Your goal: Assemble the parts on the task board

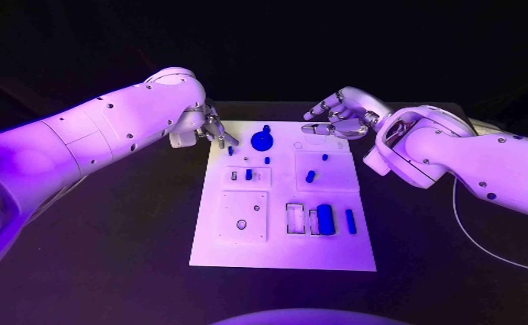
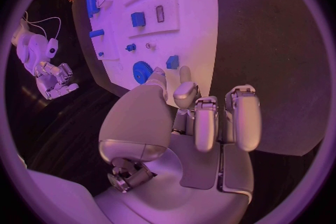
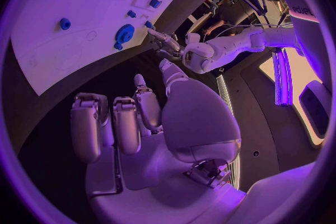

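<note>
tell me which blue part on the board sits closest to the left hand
The small blue peg at the board's far left corner, beside the left hand; the gear sits farther right.

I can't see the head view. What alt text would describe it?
A white board with small blue parts lies on a black table; the left robot hand and right robot hand hover at its far corners, holding nothing.

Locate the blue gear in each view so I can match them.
Head view: blue gear at the task board's far edge, between both hands.
Left wrist view: gear just beyond the left robot hand.
Right wrist view: gear near the board edge.
Shared landmark: the board's far edge.
</note>
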`<action>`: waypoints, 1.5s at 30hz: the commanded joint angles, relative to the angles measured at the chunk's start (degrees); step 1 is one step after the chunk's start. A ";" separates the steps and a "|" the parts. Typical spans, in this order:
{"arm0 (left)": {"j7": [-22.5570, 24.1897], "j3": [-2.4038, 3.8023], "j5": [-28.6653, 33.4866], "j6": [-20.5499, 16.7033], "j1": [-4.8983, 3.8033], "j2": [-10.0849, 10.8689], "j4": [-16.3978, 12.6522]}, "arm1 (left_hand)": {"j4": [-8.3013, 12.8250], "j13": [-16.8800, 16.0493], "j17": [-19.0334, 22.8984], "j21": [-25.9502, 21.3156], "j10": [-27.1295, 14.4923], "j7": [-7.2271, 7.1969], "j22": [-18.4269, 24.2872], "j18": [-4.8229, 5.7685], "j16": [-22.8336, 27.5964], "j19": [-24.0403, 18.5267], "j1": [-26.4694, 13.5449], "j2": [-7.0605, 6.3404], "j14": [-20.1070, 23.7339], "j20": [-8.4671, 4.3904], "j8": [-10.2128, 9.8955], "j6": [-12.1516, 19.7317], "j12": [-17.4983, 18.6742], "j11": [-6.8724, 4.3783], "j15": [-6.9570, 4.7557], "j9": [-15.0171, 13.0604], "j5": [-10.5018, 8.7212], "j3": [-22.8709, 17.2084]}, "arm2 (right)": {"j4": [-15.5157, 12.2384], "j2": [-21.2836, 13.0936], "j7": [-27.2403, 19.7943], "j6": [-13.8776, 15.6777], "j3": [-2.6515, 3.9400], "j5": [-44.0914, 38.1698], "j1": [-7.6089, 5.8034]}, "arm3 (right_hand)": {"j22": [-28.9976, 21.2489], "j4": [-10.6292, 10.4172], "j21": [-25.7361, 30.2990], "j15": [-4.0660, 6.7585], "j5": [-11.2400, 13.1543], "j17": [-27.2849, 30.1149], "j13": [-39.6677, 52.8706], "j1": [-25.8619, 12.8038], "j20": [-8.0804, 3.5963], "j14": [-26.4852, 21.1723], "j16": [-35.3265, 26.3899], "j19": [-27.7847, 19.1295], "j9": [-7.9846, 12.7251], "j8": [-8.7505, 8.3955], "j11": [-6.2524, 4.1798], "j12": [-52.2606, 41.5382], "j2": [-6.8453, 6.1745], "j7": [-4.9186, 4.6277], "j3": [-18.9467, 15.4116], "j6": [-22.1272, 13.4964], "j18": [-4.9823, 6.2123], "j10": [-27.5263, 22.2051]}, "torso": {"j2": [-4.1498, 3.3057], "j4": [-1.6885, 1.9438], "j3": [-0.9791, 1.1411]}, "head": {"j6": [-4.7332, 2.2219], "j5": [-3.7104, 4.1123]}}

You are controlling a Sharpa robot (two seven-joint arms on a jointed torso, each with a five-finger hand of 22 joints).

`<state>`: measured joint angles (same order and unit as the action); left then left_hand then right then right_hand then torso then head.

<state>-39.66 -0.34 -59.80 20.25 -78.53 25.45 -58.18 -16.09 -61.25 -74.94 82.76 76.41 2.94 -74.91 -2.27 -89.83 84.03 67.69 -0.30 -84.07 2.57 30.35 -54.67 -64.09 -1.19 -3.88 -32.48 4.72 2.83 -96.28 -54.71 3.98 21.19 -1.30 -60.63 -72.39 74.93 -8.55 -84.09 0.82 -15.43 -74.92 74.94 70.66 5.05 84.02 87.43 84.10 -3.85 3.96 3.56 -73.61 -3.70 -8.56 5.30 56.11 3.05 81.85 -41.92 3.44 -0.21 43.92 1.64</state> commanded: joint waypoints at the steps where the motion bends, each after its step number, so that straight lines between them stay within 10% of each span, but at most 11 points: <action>1: 1.04 -0.02 0.23 0.78 0.08 -0.29 0.12 | -0.04 -0.12 -15.06 0.40 0.50 -0.03 -6.83 -0.04 -0.17 1.34 0.41 0.47 -5.93 -0.52 0.35 -0.55 -0.37 0.07 -0.50 -0.15 -0.09 0.31 | 0.05 0.13 -0.51 -0.55 0.00 -0.20 0.05 | 2.10 0.02 0.30 0.10 -0.24 -9.10 4.34 0.35 0.03 4.70 -0.29 -0.30 -0.08 -0.03 -0.18 0.02 0.15 0.22 -0.43 0.28 -0.29 -0.14 | -0.01 -0.01 -0.02 | -0.01 0.07; 45: 1.41 -0.41 0.94 2.11 0.42 -1.31 1.10 | 1.61 0.07 -15.06 0.67 0.83 -0.59 -7.38 0.07 -0.17 1.53 5.05 2.98 -5.93 -0.89 1.64 -0.66 -0.33 -0.41 -0.87 -1.21 0.28 -0.39 | 0.06 0.29 -0.54 -0.50 0.00 -0.20 0.07 | 2.12 0.00 0.29 0.11 -0.44 -9.16 4.39 0.45 0.03 4.71 -0.27 -0.29 -0.08 -0.02 -0.19 -0.07 0.22 0.22 -0.52 0.30 -0.29 -0.10 | -0.01 0.02 0.00 | 0.41 0.15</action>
<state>-38.76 -0.75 -59.21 21.46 -78.13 24.32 -57.15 -14.59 -61.23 -74.92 83.21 77.08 2.74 -74.94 -2.27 -89.83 84.04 72.09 2.73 -84.06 2.15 31.62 -55.26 -64.36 -1.44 -4.29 -33.64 4.77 2.59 -96.15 -54.45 3.92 21.12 -1.30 -60.62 -72.37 74.90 -8.54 -84.09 0.82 -15.65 -74.91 74.91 70.66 5.05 84.02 87.43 84.10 -3.84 3.96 3.56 -73.60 -3.70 -8.56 4.99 56.11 3.05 81.85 -41.91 3.46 -0.20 44.29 1.76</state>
